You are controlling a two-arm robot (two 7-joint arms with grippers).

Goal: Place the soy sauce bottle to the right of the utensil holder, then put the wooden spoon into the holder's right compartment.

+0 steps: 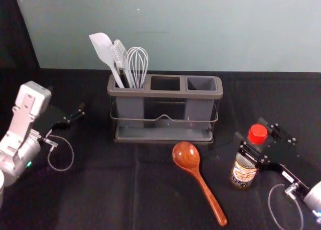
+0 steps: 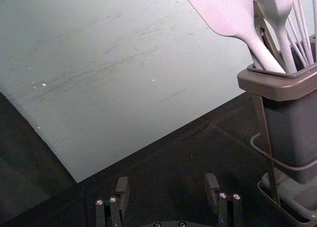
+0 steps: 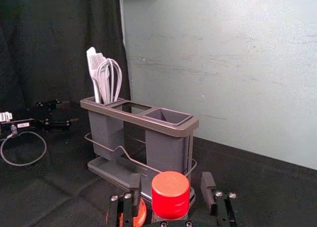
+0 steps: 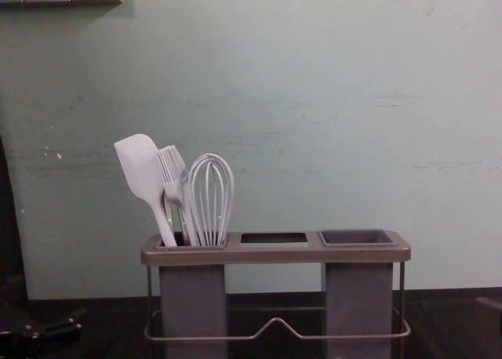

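Observation:
My right gripper (image 1: 250, 129) is around the upright soy sauce bottle (image 1: 244, 168), right of the utensil holder (image 1: 165, 94) and nearer the front. In the right wrist view, the red cap (image 3: 171, 195) stands between the open fingers of my right gripper (image 3: 171, 181), with gaps on both sides. The wooden spoon (image 1: 186, 156) lies in front of the holder, bowl toward it and handle slanting front-right. The holder's right compartment (image 4: 358, 237) holds nothing. My left gripper (image 1: 71, 115) is at the left, away from the objects; in its wrist view, the left gripper (image 2: 167, 183) is open and empty.
A white spatula (image 1: 103, 50), a brush (image 1: 120, 54) and a whisk (image 1: 137, 62) stand in the holder's left compartment. The black-covered table (image 1: 100, 190) ends at a pale wall behind the holder. Cables loop beside both wrists.

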